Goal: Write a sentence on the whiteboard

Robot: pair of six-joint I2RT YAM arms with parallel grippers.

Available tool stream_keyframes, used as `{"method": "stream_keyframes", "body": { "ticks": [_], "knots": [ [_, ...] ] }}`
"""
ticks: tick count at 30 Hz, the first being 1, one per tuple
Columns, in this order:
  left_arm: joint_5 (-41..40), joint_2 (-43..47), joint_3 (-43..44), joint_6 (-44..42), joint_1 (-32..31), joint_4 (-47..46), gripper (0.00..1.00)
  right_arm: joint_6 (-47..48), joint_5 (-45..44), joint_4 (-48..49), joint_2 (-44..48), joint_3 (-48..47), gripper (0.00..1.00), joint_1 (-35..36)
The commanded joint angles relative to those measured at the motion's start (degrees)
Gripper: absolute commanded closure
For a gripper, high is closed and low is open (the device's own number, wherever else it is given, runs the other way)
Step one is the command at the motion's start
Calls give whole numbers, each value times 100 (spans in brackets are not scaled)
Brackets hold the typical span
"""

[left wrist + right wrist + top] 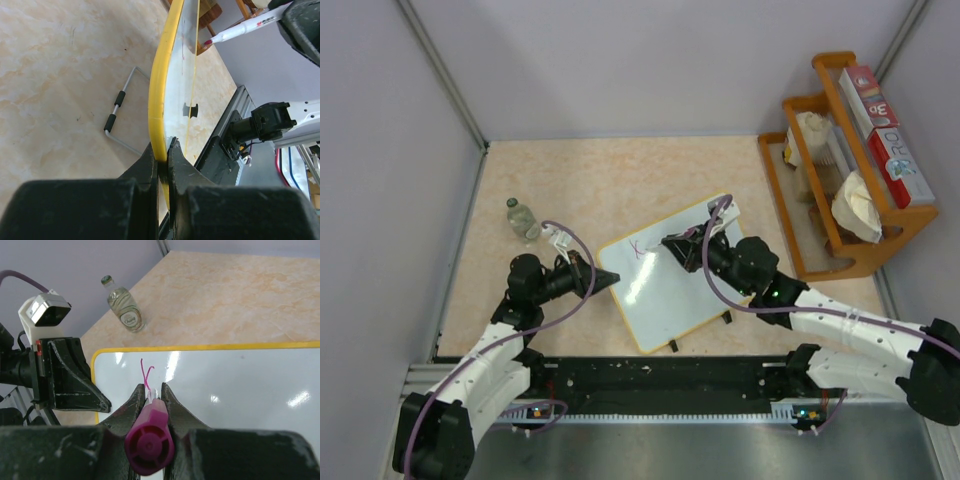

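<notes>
The whiteboard (675, 285), white with a yellow rim, lies tilted at the middle of the table. My left gripper (612, 277) is shut on its left edge; the left wrist view shows the jaws pinching the yellow rim (159, 100). My right gripper (672, 243) is shut on a purple-pink marker (149, 440), its tip just off the board near the upper left corner. The sentence (146, 375) is only a few thin pink strokes, like the start of a "K", also faint in the top view (640, 249). The marker also shows in the left wrist view (240, 29).
A small glass bottle (522, 219) lies on the table left of the board, also in the right wrist view (125, 307). A wooden rack (845, 170) with boxes and bags stands at the right. A metal stand (120, 120) sits under the board.
</notes>
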State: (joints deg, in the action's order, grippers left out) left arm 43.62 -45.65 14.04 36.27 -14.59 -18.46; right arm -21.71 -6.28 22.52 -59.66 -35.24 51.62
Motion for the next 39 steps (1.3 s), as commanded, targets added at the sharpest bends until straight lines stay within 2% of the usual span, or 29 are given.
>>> {"method": "stream_keyframes", "body": {
  "ticks": [1,14,39],
  "knots": [
    [-222,-120,-77,-1210,-18,484,100,105,-4,112,192,-272,100,-29],
    [-196,-129,-68,-1210,-18,466,100,133,127,94,-344,-615,100,-143],
    [-152,-181,-68,-1210,-18,457,100,-8,22,59,-424,-228,100,-160]
  ]
}}
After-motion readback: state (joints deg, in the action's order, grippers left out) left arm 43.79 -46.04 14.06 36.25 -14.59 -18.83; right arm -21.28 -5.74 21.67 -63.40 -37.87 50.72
